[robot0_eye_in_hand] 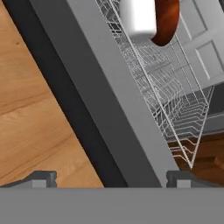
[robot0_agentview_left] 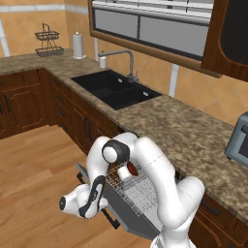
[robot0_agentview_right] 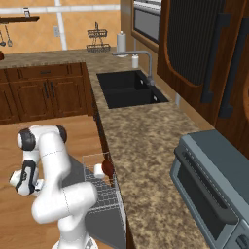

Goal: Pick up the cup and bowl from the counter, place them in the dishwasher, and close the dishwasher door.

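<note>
Door work is what we judge remains: the cup and the bowl both sit in the white wire rack of the dishwasher, touching or nearly so, the bowl tipped on edge just beside the cup, so the surface no longer carries either. Our claw hangs low in front of the cabinets, out past the outer edge of the lowered door, its jaws spread wide and holding nothing; in the hand view the two fingertips rise at the bottom with the grey panel running between them. The relation that matters to us is this: the door lies ahead of the claw and slants away toward the rack, its long black handle running along the outer edge as a dark band between the wooden floor and the grey panel. The handle's long axis runs diagonally through the hand view, from upper left to lower centre, so we would have to get beneath or against that edge and push up toward the cabinet. By our count there is one cup, one bowl, one rack, one door with one handle, and one arm to do the lifting.
</note>
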### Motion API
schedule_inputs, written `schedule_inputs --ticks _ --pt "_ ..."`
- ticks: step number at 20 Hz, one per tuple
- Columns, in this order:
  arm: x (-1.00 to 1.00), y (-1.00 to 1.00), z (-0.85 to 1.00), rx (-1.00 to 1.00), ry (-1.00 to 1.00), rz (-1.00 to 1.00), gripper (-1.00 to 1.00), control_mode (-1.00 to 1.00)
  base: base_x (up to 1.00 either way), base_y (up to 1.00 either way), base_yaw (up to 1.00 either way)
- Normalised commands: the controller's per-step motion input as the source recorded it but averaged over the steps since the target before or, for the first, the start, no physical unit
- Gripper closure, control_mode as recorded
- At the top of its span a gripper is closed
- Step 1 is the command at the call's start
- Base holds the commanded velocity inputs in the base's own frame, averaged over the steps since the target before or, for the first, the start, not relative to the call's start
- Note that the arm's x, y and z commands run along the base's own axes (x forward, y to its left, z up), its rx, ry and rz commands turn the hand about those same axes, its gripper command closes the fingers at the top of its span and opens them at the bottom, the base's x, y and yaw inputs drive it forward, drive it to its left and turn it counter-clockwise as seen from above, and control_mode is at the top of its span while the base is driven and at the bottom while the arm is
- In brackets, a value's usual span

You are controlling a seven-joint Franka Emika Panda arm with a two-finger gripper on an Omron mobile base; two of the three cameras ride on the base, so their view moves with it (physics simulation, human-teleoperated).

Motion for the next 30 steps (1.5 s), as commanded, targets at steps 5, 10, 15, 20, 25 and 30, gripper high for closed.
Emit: schedule_inputs --ticks 5,10,15,20,25,30 --pt "0.34 0.30 -0.71 -0.15 0.00 0.00 -1.00 -1.00 0.00 0.00 0.00" --pt "0.42 0.17 -0.73 -0.15 0.00 0.00 -1.00 -1.00 0.00 0.00 0.00" --pt "0.49 -0.60 -0.76 -0.09 0.00 0.00 -1.00 -1.00 0.00 0.00 0.00" --pt "0.24 -1.00 -0.17 0.00 0.00 0.00 -1.00 -1.00 0.00 0.00 0.00" --pt "0.05 -1.00 0.06 0.00 0.00 0.00 -1.00 -1.00 0.00 0.00 0.00" --pt "-0.01 -1.00 0.31 0.02 0.00 0.00 -1.00 -1.00 0.00 0.00 0.00"
